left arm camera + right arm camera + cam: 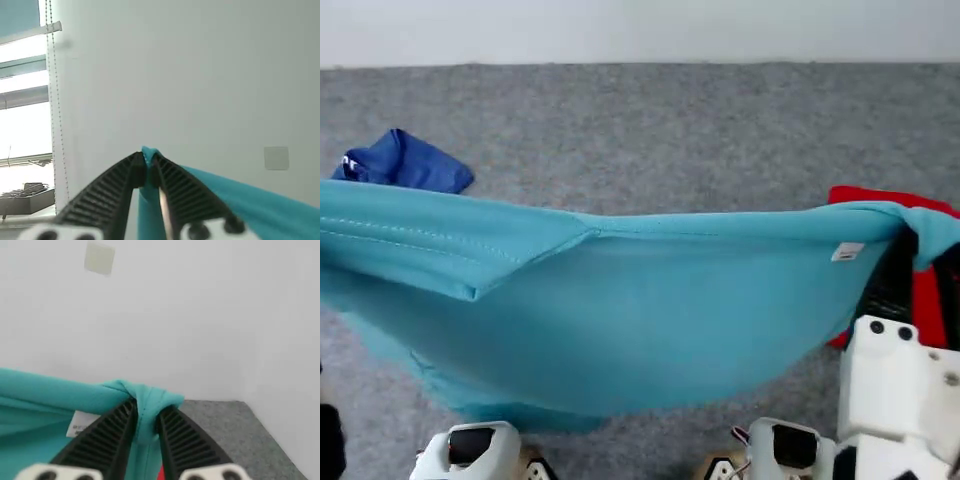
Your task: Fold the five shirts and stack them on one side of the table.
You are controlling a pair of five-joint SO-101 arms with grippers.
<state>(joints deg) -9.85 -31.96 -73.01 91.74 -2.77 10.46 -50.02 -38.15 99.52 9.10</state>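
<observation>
Teal shirt hangs stretched in the air between the two arms, its upper edge spanning nearly the whole high view; the left hand and right hand are each clamped on a bunched corner of it. Open grey counter lies beyond the cloth, with a crumpled blue shirt at far left, while a red shirt at the right edge is largely hidden behind cloth and arm
</observation>
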